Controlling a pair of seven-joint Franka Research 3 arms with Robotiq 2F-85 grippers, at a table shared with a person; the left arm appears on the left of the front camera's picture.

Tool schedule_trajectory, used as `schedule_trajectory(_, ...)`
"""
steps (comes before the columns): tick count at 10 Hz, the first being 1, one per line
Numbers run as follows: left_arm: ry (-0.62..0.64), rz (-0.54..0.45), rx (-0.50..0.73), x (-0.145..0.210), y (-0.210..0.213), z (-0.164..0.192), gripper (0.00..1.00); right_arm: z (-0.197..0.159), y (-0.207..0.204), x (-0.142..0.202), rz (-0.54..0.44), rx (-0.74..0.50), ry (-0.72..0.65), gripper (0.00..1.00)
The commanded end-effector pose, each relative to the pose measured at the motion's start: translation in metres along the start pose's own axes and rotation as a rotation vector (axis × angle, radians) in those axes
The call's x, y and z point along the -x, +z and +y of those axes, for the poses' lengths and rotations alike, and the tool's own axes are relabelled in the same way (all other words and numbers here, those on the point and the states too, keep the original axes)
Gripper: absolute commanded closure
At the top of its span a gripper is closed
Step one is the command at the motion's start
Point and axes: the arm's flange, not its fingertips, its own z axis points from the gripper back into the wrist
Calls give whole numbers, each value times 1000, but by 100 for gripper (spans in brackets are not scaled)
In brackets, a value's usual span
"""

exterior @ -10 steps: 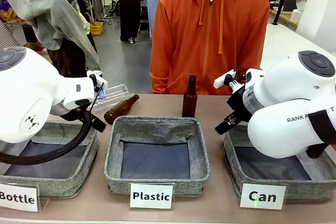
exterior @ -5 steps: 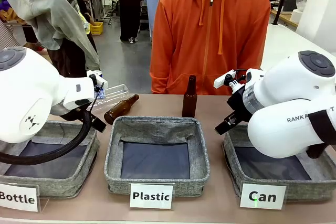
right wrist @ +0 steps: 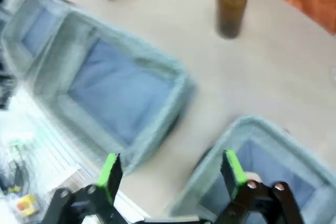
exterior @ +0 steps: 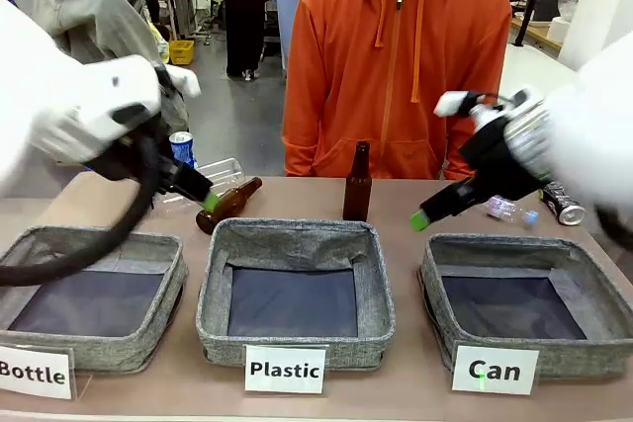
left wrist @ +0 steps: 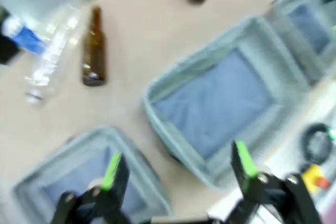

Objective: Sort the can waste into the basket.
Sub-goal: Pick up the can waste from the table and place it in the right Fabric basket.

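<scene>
- Currently left pincer [left wrist: 176, 161] and right pincer [right wrist: 170, 166] both gape wide and grip nothing.
- Dark can [exterior: 562, 203] lies on bench [exterior: 297, 203] just behind Can basket [exterior: 495, 247], at its far right corner, with small clear bottle [exterior: 507, 210] beside it.
- Blue can [exterior: 181, 146] stands well left of Can basket, past Plastic bin [exterior: 297, 234], its base hidden by left arm.
- Lying brown bottle [exterior: 229, 203] and large clear bottle [exterior: 223, 171] crowd blue can.
- Upright brown bottle [exterior: 357, 182] stands behind-left of Can basket.

Front view faces person [exterior: 396, 56], both wrist views overlook middle bin [exterior: 297, 234]
</scene>
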Motion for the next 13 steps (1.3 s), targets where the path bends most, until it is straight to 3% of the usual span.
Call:
schedule_trajectory(1, 72, -8, 174, 28, 74, 19, 0, -38, 74, 32, -70, -255, -158, 0)
schedule_trajectory(2, 68, -30, 313, 45, 94, 45, 0, -61, 96, 58, -131, -374, -204, 0)
schedule_trajectory(3, 152, -76, 430, 67, 108, 84, 0, -90, 112, 87, -208, -440, -309, 0)
schedule_trajectory(4, 315, -167, 548, 98, 120, 134, 0, -129, 118, 121, -307, -520, -453, 0)
schedule_trajectory(6, 651, -301, 649, 163, 113, 221, 0, -193, 119, 173, -436, -608, -683, 0)
schedule_trajectory(9, 1040, -408, 702, 245, 80, 261, 0, -254, 116, 224, -534, -643, -900, 0)
schedule_trajectory(11, 1148, -530, 668, 246, 73, 228, 0, -266, 111, 242, -580, -586, -999, 0)
schedule_trajectory(12, 1067, -394, 677, 258, 104, 308, 0, -261, 116, 244, -529, -629, -949, 0)
schedule_trajectory(13, 1067, -394, 677, 258, 104, 308, 0, -261, 116, 244, -529, -629, -949, 0)
